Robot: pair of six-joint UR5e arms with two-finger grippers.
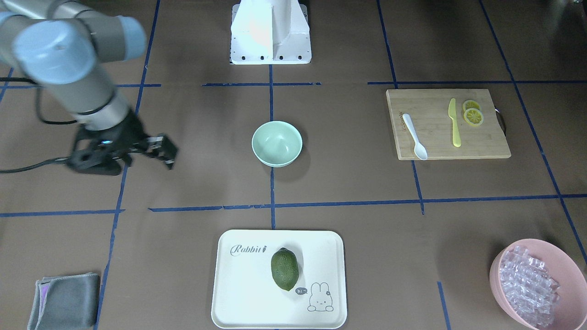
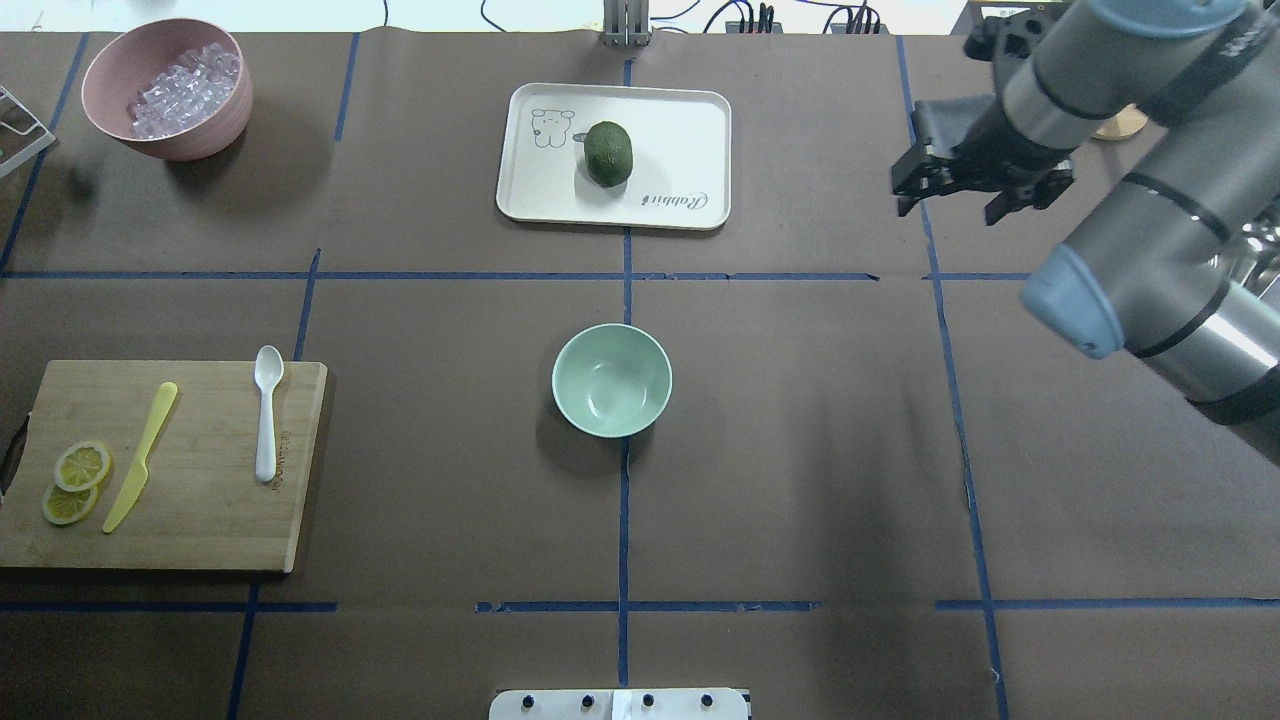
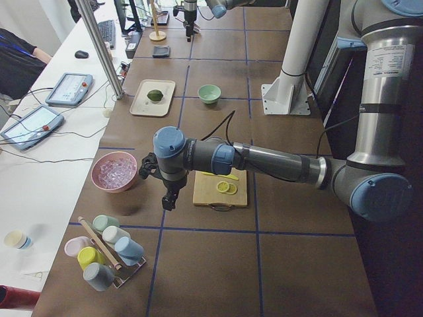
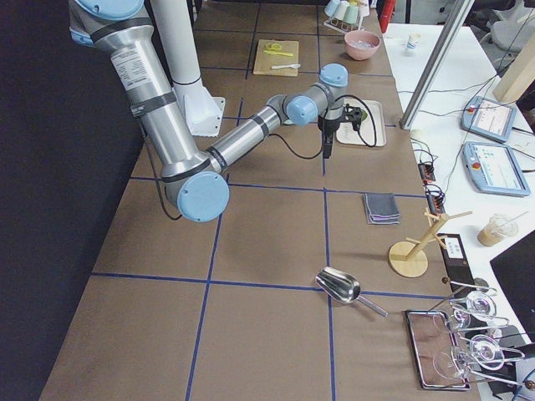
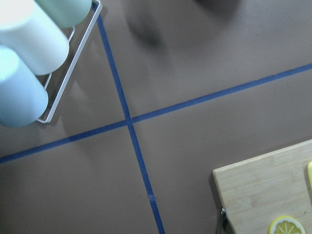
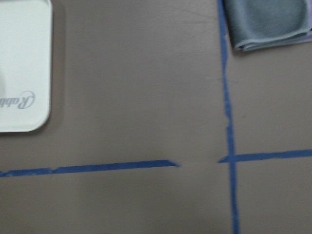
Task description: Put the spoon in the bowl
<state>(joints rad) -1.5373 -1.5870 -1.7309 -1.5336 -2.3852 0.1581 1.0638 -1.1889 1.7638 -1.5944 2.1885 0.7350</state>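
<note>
Right gripper (image 2: 948,203) hangs spread and empty at upper right; left gripper (image 3: 169,198) is open too. My worry: the spoon (image 2: 266,415) lies flat on the board (image 2: 200,520) and could skid when pinched.

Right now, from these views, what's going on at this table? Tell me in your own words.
Neither arm has the spoon yet: it lies on the cutting board beside a yellow knife. The green bowl sits empty in the middle of the table. The right claw hangs open over bare table, far from both. The left claw hangs near the board; it is open too.
</note>
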